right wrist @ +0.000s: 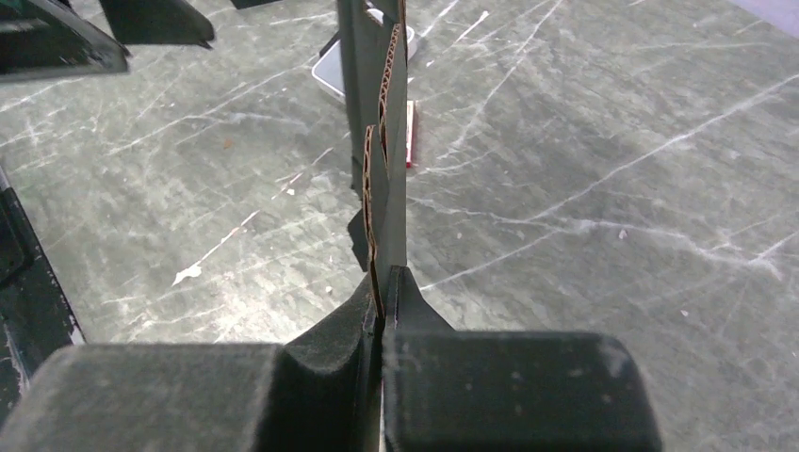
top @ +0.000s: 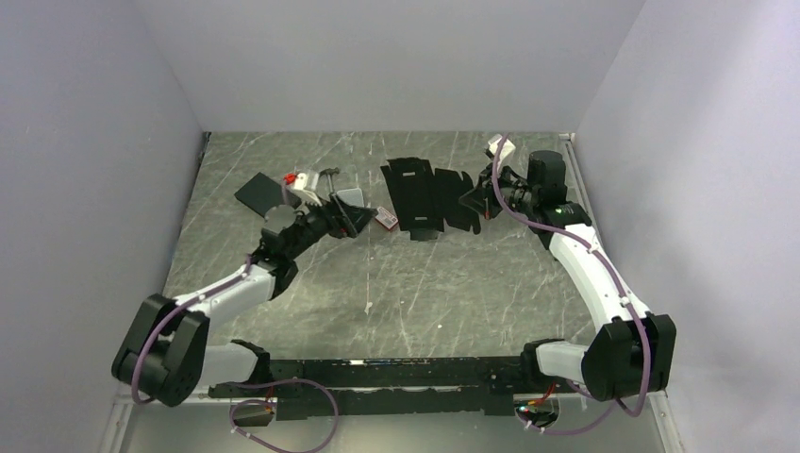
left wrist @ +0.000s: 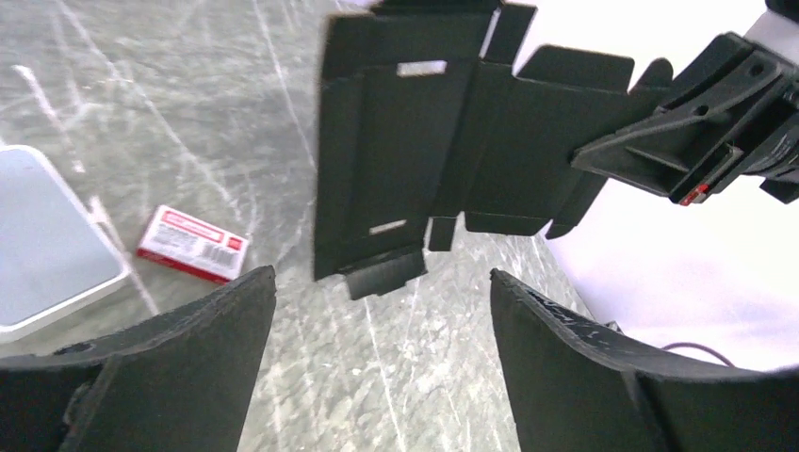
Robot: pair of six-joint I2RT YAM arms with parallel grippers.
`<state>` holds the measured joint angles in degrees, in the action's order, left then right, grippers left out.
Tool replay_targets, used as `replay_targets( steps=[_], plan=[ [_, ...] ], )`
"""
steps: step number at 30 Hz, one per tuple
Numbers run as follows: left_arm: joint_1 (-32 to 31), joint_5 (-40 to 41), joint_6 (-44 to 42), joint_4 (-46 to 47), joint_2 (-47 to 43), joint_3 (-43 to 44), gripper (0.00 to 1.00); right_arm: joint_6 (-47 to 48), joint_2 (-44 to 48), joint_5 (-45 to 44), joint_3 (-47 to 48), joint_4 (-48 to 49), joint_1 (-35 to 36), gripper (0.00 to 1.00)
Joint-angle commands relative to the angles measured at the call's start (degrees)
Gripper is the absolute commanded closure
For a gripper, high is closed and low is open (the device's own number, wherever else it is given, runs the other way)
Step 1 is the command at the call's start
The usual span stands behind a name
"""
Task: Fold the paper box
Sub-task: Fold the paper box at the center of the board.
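The paper box (top: 425, 198) is a flat black die-cut sheet with flaps and slots, at the back middle of the table. My right gripper (top: 476, 200) is shut on its right edge. In the right wrist view the paper box (right wrist: 386, 141) shows edge-on, its corrugated rim running straight out from the closed right gripper (right wrist: 384, 282). My left gripper (top: 354, 219) is left of the sheet and apart from it. In the left wrist view the left gripper (left wrist: 382, 282) stands open over bare table, with the paper box (left wrist: 415, 160) ahead and the right gripper (left wrist: 584, 160) clamping its far side.
A silver-grey case (top: 351, 196) lies beside the left gripper, with a small red-and-white packet (top: 385, 219) next to it. A plain black slab (top: 259, 193) sits further left. White walls close in the table on three sides.
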<state>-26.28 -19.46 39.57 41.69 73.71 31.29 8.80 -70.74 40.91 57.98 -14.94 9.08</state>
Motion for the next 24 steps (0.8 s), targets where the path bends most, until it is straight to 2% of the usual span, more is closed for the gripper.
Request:
replay_targets(
  steps=[1,5,9,11,13,18,24],
  plan=[
    [4.02,-2.55,-0.87,-3.23,-6.44,-2.61,0.08,2.07,2.17,2.00,1.44,-0.22,-0.81,1.00],
    [5.25,1.31,-5.73,-11.05,-7.58,-2.12,0.11,2.32,2.07,5.14,1.57,-0.76,-1.08,1.00],
    [5.69,1.58,-9.03,-11.36,-3.89,-0.25,0.20,2.40,1.84,9.52,1.79,-1.18,-1.22,1.00],
    [5.99,0.97,-10.25,-10.07,-0.85,0.86,0.31,2.18,1.81,11.52,1.79,-1.23,-1.32,1.00],
    [6.29,-0.40,-10.81,-8.83,2.59,2.18,0.37,2.08,1.80,13.12,1.88,-1.32,-1.51,1.00],
    [6.46,-8.02,-9.85,1.43,9.52,3.48,0.41,1.46,1.60,14.80,1.42,-0.61,-1.79,1.00],
    [6.42,-16.03,-8.12,9.36,12.30,3.78,0.42,0.51,1.13,15.31,0.71,0.62,-1.79,1.00]
  ],
)
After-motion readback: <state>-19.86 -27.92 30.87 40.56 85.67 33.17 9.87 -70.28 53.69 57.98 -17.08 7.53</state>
